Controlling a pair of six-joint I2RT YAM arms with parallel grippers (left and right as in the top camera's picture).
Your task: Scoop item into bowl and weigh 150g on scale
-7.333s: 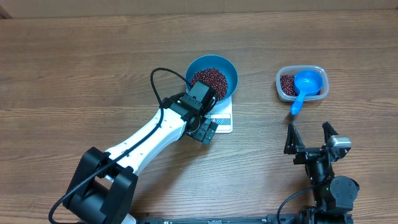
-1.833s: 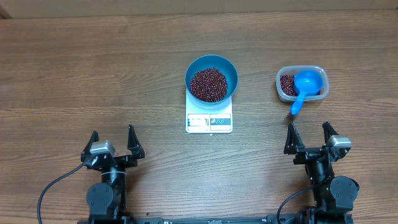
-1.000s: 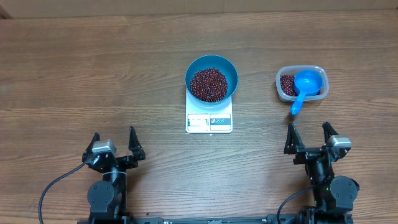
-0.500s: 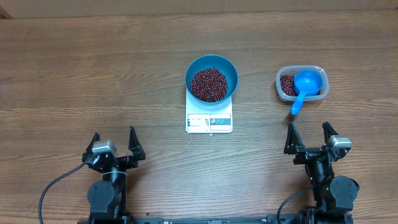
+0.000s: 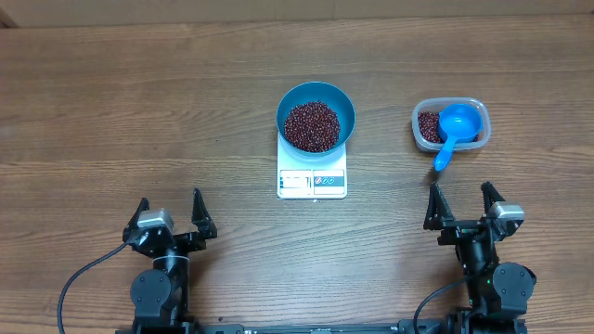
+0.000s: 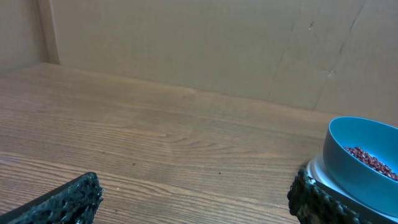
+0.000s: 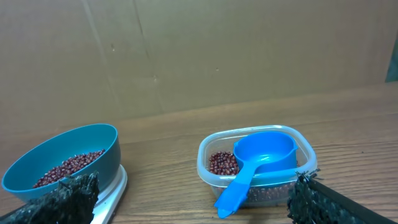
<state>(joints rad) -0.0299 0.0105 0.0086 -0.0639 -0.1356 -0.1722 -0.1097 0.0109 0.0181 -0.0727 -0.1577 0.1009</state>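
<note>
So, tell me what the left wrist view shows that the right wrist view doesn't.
Left wrist only: a wide stretch of table to the left of the bowl. Right wrist only: the tub, with the scoop lying in it on more beans. Both: the bowl of beans on the scale, and the cardboard wall behind.

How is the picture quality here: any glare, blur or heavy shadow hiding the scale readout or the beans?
Overhead: even light, soft shadows, no glare; beans sharp, but the scale readout is too small to read. Left wrist: table sharp, dark fingertips in the bottom corners show little detail, bowl cut by the right edge. Right wrist: tub and scoop crisp, no glare.
</note>
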